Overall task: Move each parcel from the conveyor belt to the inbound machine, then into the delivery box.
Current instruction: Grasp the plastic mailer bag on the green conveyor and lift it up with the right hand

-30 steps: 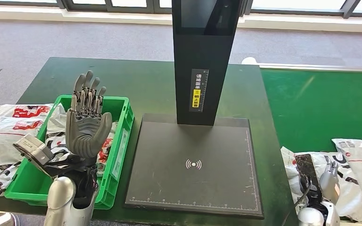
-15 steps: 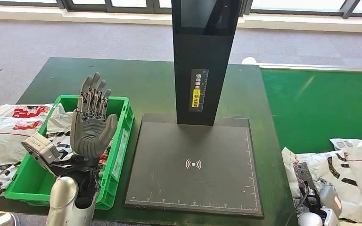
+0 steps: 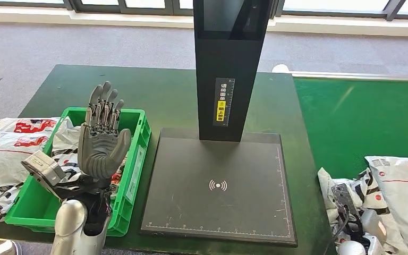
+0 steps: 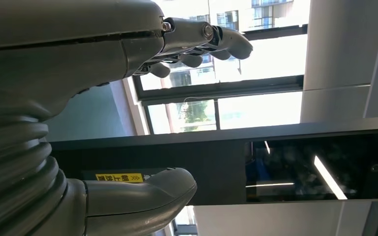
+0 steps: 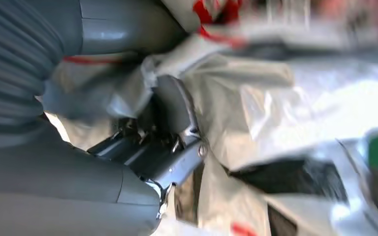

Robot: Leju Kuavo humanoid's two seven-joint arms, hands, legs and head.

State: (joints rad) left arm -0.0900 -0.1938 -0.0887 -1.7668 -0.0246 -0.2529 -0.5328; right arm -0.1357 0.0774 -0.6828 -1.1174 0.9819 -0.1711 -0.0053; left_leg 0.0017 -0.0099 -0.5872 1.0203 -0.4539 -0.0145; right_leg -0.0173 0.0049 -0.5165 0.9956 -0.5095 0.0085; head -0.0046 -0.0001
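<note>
A dark green table (image 3: 154,95) is filling the middle of the head view, grey carpet (image 3: 48,42) is stretching out beyond it, and a strip of window frames is running along the far wall. The black inbound machine (image 3: 219,183) is sitting on the table, its flat scan plate bare, its tall column (image 3: 228,64) rising behind. To its right, the bright green conveyor belt (image 3: 361,117) is carrying white parcels (image 3: 401,196) at the near end. The green delivery box (image 3: 135,159) is standing left of the machine, with more white bags (image 3: 8,146) lying in and beside it.

The left hand (image 3: 102,141) is hovering upright over the box, palm out, fingers spread, holding nothing.

The left wrist view is adding the column's dark screen (image 4: 315,169) and sunlit windows (image 4: 236,105) behind it. The right wrist view, blurred, is showing the right hand (image 5: 152,142) pressing into crumpled white parcel wrap (image 5: 256,108), fingers curling against it; whether it is actually gripping, I cannot tell.
</note>
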